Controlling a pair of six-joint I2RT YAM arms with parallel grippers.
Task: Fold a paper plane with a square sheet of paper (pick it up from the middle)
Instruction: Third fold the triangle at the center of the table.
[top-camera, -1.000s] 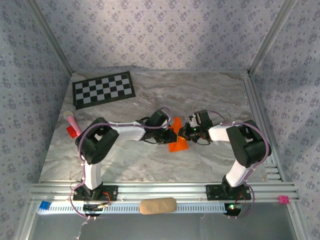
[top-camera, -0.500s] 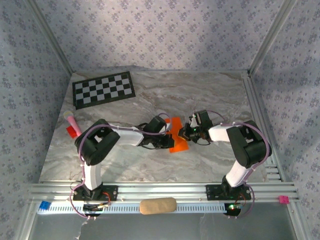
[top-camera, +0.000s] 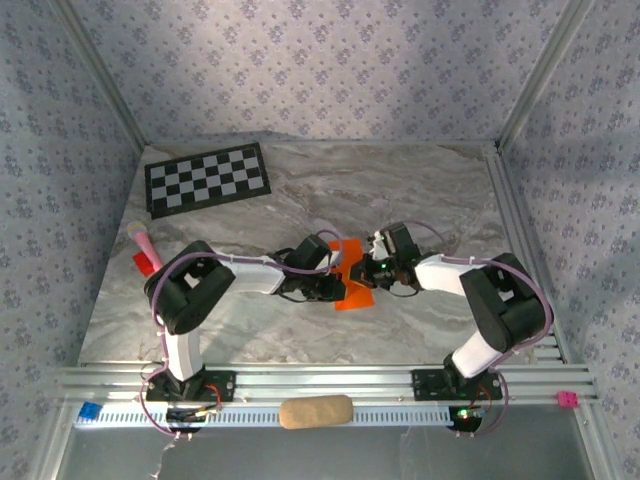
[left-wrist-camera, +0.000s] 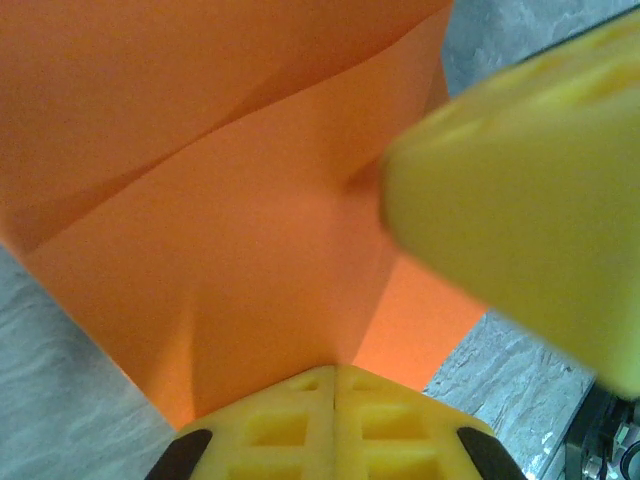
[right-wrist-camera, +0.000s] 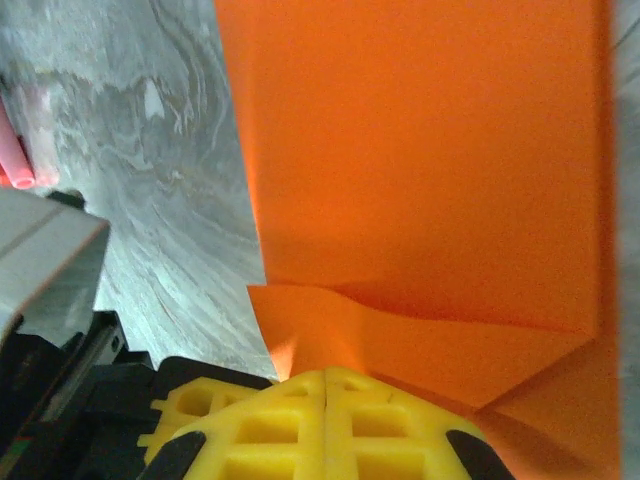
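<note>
Two end effectors hold the square sheet of paper (top-camera: 352, 288) in the middle of the top view, low over the counter (top-camera: 420, 190). The left end effector (left-wrist-camera: 335, 372) is closed on one edge and the right end effector (right-wrist-camera: 328, 375) is closed on the other side. If you pull them apart, the thin sheet can tear. If you push them together, it may buckle and take a wrong crease.
</note>
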